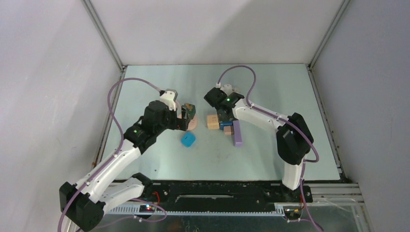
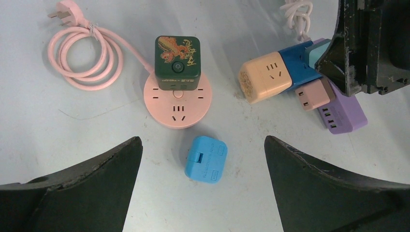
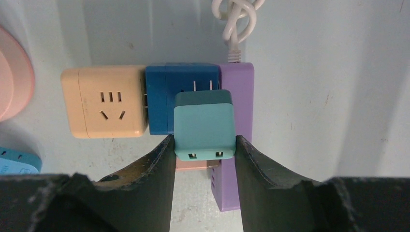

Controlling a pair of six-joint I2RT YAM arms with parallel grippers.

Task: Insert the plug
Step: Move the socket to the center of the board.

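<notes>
My right gripper [image 3: 204, 143] is shut on a teal plug [image 3: 204, 124], one finger on each side. Two metal prongs at its far end point at the dark blue adapter [image 3: 162, 99]; their tips lie over its face. That adapter sits between a beige socket cube [image 3: 106, 101] and a purple power strip [image 3: 240, 116]. From the left wrist camera the teal plug [image 2: 316, 50] shows under the right gripper [image 2: 338, 58]. My left gripper [image 2: 203, 140] hangs open above a light blue plug [image 2: 206, 158] lying flat on the table.
A round pink socket [image 2: 167, 106] carries a dark green cube [image 2: 177, 63], and its pink cord [image 2: 82, 53] coils at the far left. A small pink adapter [image 2: 312, 94] lies against the purple strip. A white cord [image 3: 235, 19] leads off the strip's far end.
</notes>
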